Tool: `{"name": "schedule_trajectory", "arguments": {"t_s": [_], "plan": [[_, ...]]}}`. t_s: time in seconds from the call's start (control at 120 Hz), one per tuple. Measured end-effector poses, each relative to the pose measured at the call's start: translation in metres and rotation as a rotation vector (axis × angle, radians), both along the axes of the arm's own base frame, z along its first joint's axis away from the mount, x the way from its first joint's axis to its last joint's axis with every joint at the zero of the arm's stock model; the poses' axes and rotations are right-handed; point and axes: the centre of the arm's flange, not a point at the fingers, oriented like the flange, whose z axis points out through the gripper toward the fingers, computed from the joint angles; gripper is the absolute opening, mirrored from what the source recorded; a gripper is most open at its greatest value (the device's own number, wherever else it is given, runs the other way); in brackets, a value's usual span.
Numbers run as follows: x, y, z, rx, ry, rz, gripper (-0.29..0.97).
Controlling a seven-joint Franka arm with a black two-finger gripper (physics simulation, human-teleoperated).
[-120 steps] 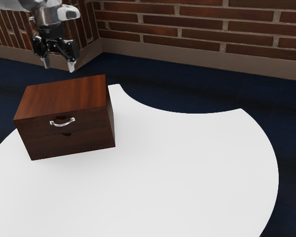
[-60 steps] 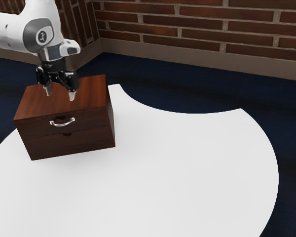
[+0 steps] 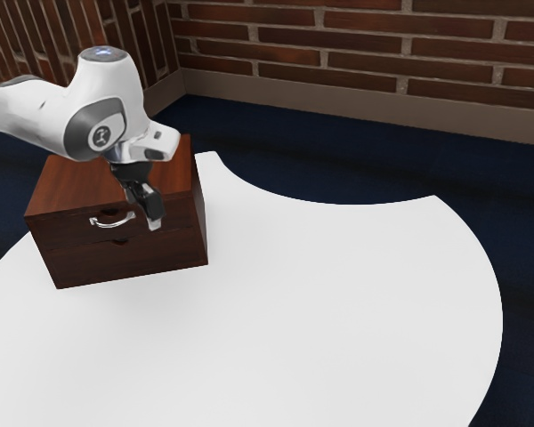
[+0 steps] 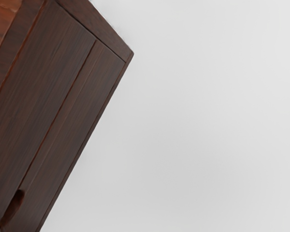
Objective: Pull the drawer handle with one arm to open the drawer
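The claw hangs in the left part of the frame, pointing down in front of the wooden box. It is seen edge-on, so I cannot tell whether it is wide or narrow. It sits just beside the right end of the handle; whether it touches the handle I cannot tell.

The handle is a curved silver bar on the drawer, which is the upper of two panels on the box's front. The drawer front looks flush with the panel under it.

The white arm comes in from the upper left and bends down over the top of the box. The box stands at the left end of the white desk, near its curved edge. Behind lie a dark blue floor and a brick wall.

From the wrist camera, the box's dark front slants beside bare desk.
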Motion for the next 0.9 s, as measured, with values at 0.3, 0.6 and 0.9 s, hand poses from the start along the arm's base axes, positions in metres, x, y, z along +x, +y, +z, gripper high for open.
{"name": "schedule_trajectory", "arguments": {"t_s": [0.3, 0.6, 0.9], "plan": [[-0.038, 0.035, -0.024, -0.040, 0.056, -0.121, 0.68], [-0.040, 0.061, -0.033, -0.033, 0.040, -0.242, 0.68], [-0.035, 0.065, -0.044, -0.005, -0.013, -0.389, 0.68]]}}
